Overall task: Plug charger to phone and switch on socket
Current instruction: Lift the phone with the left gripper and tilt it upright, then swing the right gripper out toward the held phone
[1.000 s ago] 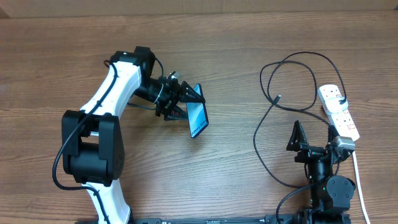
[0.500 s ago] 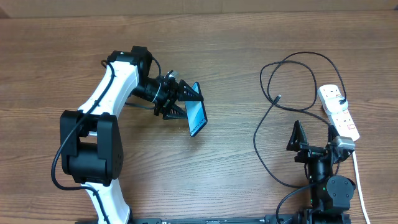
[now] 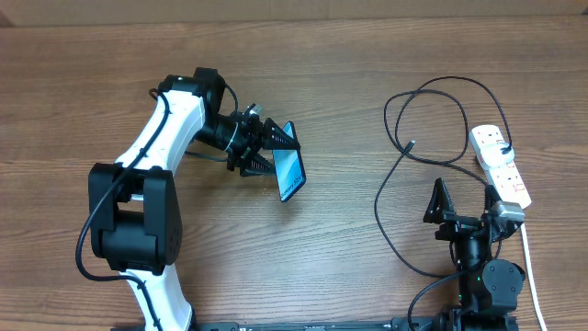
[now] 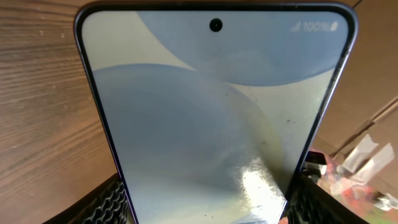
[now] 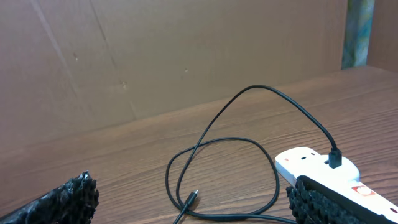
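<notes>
While the left fingers (image 3: 278,139) clamp the phone (image 3: 291,173) by its long edges and hold it tilted over the tabletop (image 3: 349,267), the charger (image 3: 397,207) lies well apart on the other side of the scene. Its connector tip (image 3: 411,144) rests loose on the wood between the phone and the socket (image 3: 501,164), much nearer the right arm than the left. The right fingers (image 3: 438,199) are spread wide and hold nothing. In the right wrist view the tip sits ahead of them, low and roughly midway between the two pads, with the cable's loops just behind it. The phone's long axis runs out from the left fingers, camera-hole end farthest from them; whether that far end touches the wood cannot be told. By this reading the next move falls to the right arm: reach forward to the tip, close on it, then carry it leftward to the phone. The charger's plug (image 3: 506,147) already sits in the socket.
</notes>
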You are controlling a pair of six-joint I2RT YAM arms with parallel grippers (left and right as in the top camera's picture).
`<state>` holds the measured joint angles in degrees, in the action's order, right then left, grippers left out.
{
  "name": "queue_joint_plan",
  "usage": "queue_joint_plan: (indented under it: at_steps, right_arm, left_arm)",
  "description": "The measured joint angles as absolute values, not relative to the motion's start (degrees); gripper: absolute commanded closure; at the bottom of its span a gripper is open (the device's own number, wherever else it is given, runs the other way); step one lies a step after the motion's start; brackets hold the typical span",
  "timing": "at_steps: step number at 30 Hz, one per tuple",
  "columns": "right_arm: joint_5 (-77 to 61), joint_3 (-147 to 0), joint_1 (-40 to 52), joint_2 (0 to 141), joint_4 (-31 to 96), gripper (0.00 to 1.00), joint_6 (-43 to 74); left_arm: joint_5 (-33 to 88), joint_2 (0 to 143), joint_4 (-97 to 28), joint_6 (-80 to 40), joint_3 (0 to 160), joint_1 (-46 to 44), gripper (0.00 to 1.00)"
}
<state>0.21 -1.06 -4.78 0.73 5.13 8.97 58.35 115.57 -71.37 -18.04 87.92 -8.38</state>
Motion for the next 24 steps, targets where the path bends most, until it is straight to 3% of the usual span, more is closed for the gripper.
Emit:
queue_joint_plan:
  at_steps: [19,24]
  right_arm:
    - [-0.12,-1.06,-4.78,0.73,5.02,0.00,9.26]
    - [-5.56,-1.06,-4.78,0.73,4.36,0.00,19.11]
  left_arm:
    - [51.22,115.57,-65.63,-18.06,87.92,-8.36,0.43]
    - [50.63,115.57,-65.47,-18.06,87.92,-8.36,0.42]
